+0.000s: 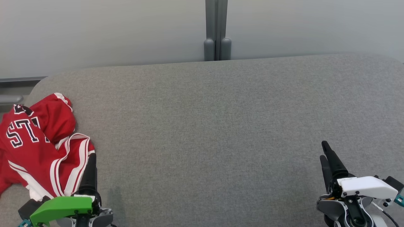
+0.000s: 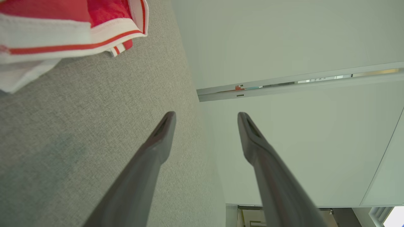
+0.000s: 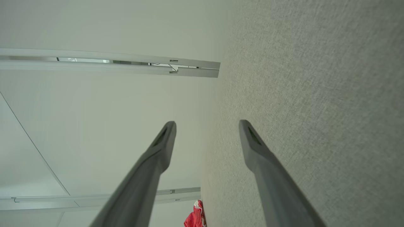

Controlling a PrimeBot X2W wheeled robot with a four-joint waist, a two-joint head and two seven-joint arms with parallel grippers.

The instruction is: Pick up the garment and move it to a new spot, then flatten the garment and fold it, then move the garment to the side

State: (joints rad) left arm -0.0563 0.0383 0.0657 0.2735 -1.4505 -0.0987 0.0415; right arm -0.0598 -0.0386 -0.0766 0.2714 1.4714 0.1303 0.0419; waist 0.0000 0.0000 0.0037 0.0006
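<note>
The garment is a red jersey with white stripes and dark lettering, crumpled at the left edge of the grey fabric table. Its striped hem fills the upper left of the left wrist view, and it is a small red heap low in the right wrist view. My left gripper stands at the lower left beside the jersey's right edge, open, nothing between its fingers. My right gripper rests at the lower right, far from the jersey, open and empty.
A pale partition wall runs behind the table, with a grey post at its middle. The table's left corner is rounded, and the jersey hangs partly past the left edge.
</note>
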